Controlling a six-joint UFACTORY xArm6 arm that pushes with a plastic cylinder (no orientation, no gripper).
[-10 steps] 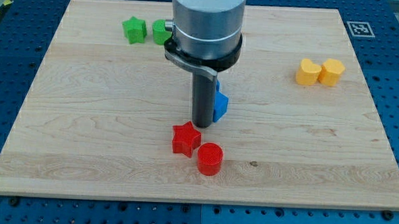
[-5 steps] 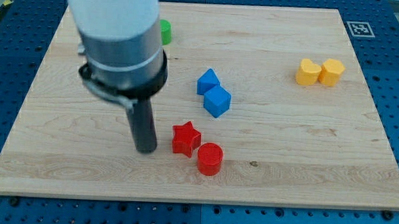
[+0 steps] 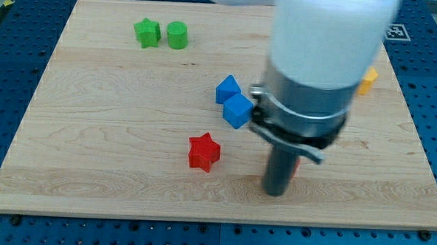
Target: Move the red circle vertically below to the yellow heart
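The tip has no fingers to close. The red circle sits just beside it on the view's right, mostly hidden, apparently being pushed toward the yellow blocks.

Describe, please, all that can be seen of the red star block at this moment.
The red star is a small, matte, plastic-looking block with five blunt points, lying flat on the wooden board, below the middle. Nothing touches it: the two blue blocks sit apart above it, and my tip stands well to the view's right.
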